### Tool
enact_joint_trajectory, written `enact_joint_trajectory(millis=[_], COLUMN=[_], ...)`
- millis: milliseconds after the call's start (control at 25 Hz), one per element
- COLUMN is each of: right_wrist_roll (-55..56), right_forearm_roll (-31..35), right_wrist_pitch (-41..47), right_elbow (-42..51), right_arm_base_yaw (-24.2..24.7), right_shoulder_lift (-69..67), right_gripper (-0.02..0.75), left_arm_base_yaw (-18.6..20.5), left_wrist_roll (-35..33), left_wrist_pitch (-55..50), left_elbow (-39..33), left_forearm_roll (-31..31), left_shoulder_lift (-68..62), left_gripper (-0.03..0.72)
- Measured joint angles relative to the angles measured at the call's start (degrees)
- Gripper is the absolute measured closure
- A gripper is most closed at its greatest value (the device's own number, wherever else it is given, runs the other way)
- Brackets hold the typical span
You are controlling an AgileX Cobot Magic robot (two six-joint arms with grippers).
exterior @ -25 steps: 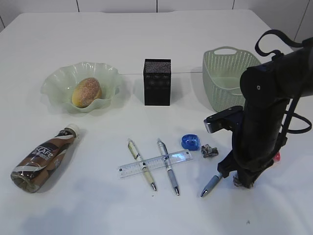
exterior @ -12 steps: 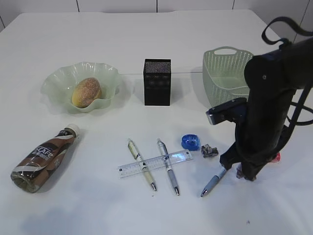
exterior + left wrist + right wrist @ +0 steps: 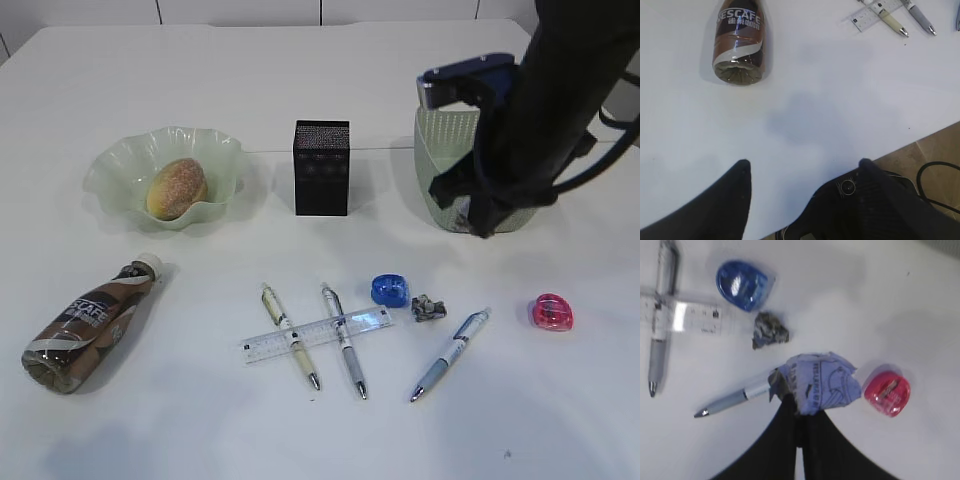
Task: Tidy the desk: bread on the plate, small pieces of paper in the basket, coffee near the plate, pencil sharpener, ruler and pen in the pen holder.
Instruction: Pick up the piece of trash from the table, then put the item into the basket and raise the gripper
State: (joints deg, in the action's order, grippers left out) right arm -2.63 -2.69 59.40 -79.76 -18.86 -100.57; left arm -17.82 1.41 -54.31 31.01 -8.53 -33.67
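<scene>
My right gripper (image 3: 802, 407) is shut on a crumpled bluish piece of paper (image 3: 817, 382) and holds it high above the table, in front of the green basket (image 3: 450, 150). Below it lie a small dark paper wad (image 3: 769, 330), a blue sharpener (image 3: 744, 284), a pink sharpener (image 3: 887, 393), a grey pen (image 3: 725, 402) and the clear ruler (image 3: 695, 317). The bread (image 3: 177, 187) sits in the green plate (image 3: 120, 160). The coffee bottle (image 3: 85, 325) lies on its side. The black pen holder (image 3: 321, 167) stands at the middle back. My left gripper (image 3: 803, 164) is open and empty.
Two more pens (image 3: 290, 335) (image 3: 344, 340) lie crossed with the ruler (image 3: 315, 335) at the front middle. The table's front edge (image 3: 920, 145) and a cable beyond it show in the left wrist view, close to my left gripper.
My right arm has risen from the table and moved back toward the basket with the paper in its grip. The grey pen and pink sharpener it hid now show.
</scene>
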Motion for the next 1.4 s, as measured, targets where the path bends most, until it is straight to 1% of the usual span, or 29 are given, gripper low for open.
enact_joint_trajectory(millis=[200, 320, 480, 680, 760, 840, 920, 1000, 1040, 1120, 1200, 1240, 1280, 1320, 1400], right_wrist_roll=[0.00, 0.04, 0.17, 0.17, 0.17, 0.17, 0.17, 0.17, 0.17, 0.17, 0.17, 0.17, 0.17, 0.17, 0.17], right_forearm_roll=[-0.31, -0.42, -0.42, -0.66, -0.66, -1.11, -1.11, -1.11, -1.11, -1.11, -1.11, -1.11, -1.11, -1.76, -1.90], right_wrist_pitch=[-0.11, -0.46, -1.74, -4.68, -5.28, -7.94, -10.20, -14.42, -14.42, -19.64, -21.24, -24.60, -24.60, -28.32, -29.76], right_elbow=[-7.35, -10.32, -12.37, -12.48, -12.48, -12.48, -12.48, -12.48, -12.48, -12.48, -12.48, -12.48, -12.48, -12.48, -12.48], right_arm_base_yaw=[0.23, 1.36, 5.47, 11.11, 11.83, 12.88, 12.97, 12.97, 12.97, 12.97, 12.97, 12.97, 12.97, 12.97, 12.97], right_shoulder_lift=[0.00, 0.00, 0.00, -0.38, -0.59, -2.76, -4.32, -7.10, -7.10, -10.60, -11.20, -13.36, -13.36, -15.12, -15.47], right_gripper=[0.720, 0.720, 0.720, 0.720, 0.720, 0.721, 0.721, 0.721, 0.721, 0.721, 0.721, 0.721, 0.721, 0.721, 0.721], left_arm_base_yaw=[0.00, 0.00, 0.00, 0.00, 0.00, 0.00, 0.00, 0.00, 0.00, 0.00, 0.00, 0.00, 0.00, 0.00, 0.00], left_wrist_roll=[0.00, 0.00, 0.00, 0.00, 0.00, 0.00, 0.00, 0.00, 0.00, 0.00, 0.00, 0.00, 0.00, 0.00, 0.00], left_wrist_pitch=[0.00, 0.00, 0.00, 0.00, 0.00, 0.00, 0.00, 0.00, 0.00, 0.00, 0.00, 0.00, 0.00, 0.00, 0.00], left_elbow=[0.00, 0.00, 0.00, 0.00, 0.00, 0.00, 0.00, 0.00, 0.00, 0.00, 0.00, 0.00, 0.00, 0.00, 0.00], left_forearm_roll=[0.00, 0.00, 0.00, 0.00, 0.00, 0.00, 0.00, 0.00, 0.00, 0.00, 0.12, 0.23, 0.32, 0.36, 0.46], left_shoulder_lift=[0.00, 0.00, 0.00, 0.00, 0.00, 0.00, 0.00, 0.00, 0.00, 0.00, 0.00, 0.00, 0.00, 0.00, 0.00], left_gripper=[0.223, 0.222, 0.223, 0.222, 0.223, 0.222, 0.223, 0.222, 0.223, 0.223, 0.223, 0.222, 0.223, 0.223, 0.223])
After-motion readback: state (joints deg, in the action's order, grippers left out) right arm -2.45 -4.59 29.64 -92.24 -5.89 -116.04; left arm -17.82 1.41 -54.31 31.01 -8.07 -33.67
